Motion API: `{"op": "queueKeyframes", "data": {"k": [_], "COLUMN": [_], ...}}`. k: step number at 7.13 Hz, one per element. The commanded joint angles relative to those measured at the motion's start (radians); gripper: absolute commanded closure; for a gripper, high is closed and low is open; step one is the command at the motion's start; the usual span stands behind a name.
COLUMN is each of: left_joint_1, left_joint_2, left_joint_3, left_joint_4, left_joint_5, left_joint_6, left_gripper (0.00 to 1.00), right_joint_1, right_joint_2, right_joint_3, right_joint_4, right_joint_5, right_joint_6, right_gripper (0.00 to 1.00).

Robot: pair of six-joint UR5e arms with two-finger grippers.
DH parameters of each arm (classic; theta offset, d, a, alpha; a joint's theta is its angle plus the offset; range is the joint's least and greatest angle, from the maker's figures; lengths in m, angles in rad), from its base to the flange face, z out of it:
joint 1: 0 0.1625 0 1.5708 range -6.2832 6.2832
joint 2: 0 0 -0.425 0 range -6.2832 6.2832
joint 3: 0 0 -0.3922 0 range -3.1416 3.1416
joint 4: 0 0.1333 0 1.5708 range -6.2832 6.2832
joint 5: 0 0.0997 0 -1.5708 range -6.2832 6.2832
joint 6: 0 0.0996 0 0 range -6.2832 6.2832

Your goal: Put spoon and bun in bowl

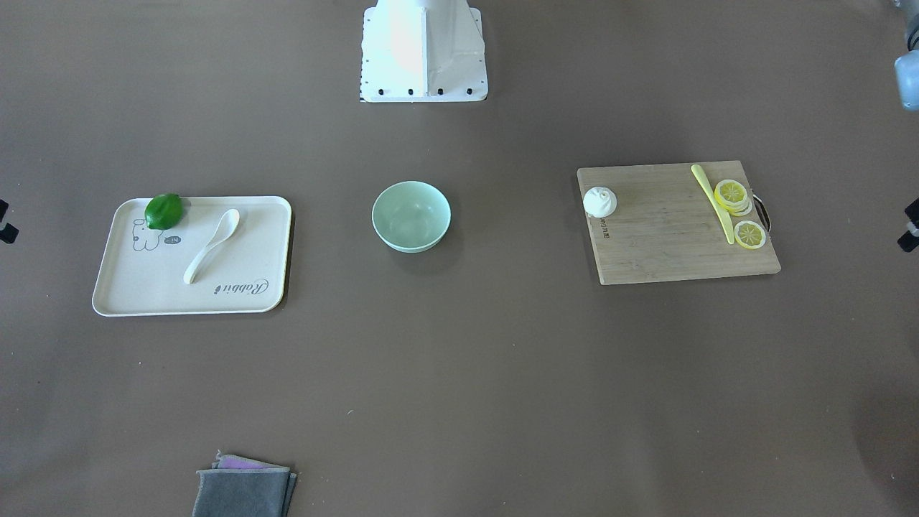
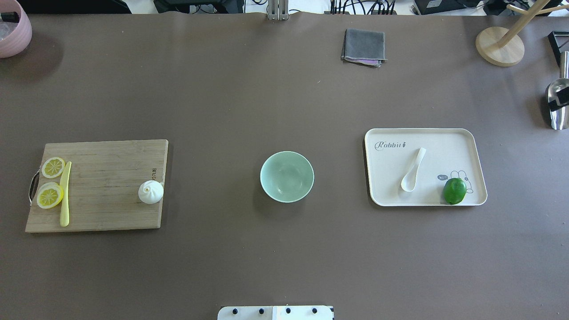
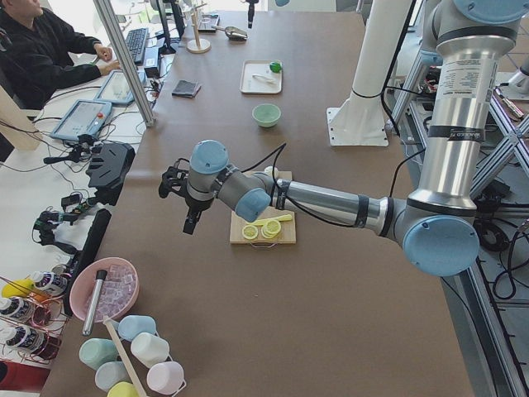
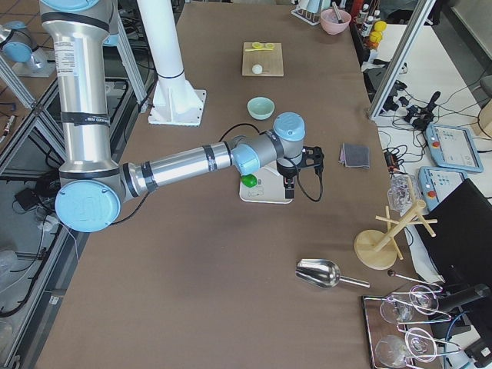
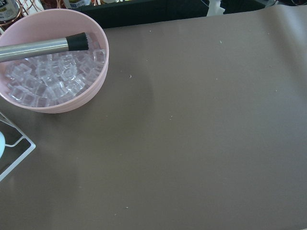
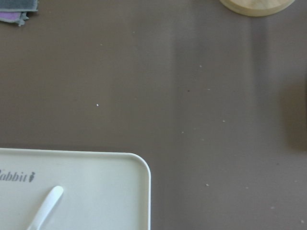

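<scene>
The pale mint-green bowl (image 2: 286,176) stands empty at the table's middle, also in the front view (image 1: 411,215). The white spoon (image 2: 413,170) lies on a cream tray (image 2: 444,146); its handle tip shows in the right wrist view (image 6: 45,208). The white pleated bun (image 2: 150,192) sits at the edge of a wooden cutting board (image 2: 106,182). My left gripper (image 3: 178,194) hangs above the table beyond the board's outer end. My right gripper (image 4: 304,165) hangs above the table just past the tray's far side. Both are open.
A green lime (image 2: 454,191) is on the tray. A pale-yellow knife (image 2: 65,193) and lemon slices (image 2: 50,195) lie on the board. A grey cloth (image 2: 363,46), a wooden stand (image 2: 500,44), a metal scoop (image 2: 558,98) and a pink ice bowl (image 5: 48,67) are near the table's edges.
</scene>
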Motion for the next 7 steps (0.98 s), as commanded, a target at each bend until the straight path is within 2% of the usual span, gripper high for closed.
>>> {"op": "queueKeyframes", "data": {"k": [1, 2, 3, 7], "left_joint_1": [0.088, 0.128, 0.179, 0.185], "left_joint_2": [-0.021, -0.056, -0.074, -0.079], "left_joint_3": [0.002, 0.0, -0.009, -0.003], "left_joint_4": [-0.08, -0.079, -0.079, -0.081], "left_joint_5": [0.027, 0.057, 0.079, 0.082], "left_joint_6": [-0.111, -0.189, -0.22, -0.214], "left_gripper": [0.02, 0.02, 0.02, 0.02], "right_joint_1": [-0.164, -0.221, -0.294, -0.45], "right_joint_2": [0.022, 0.031, 0.06, 0.119], "right_joint_3": [0.009, 0.023, 0.023, -0.045], "right_joint_4": [0.045, 0.043, 0.042, 0.042], "right_joint_5": [-0.094, -0.117, -0.185, -0.279], "right_joint_6": [0.265, 0.366, 0.446, 0.474], "right_gripper": [0.0, 0.0, 0.0, 0.0]}}
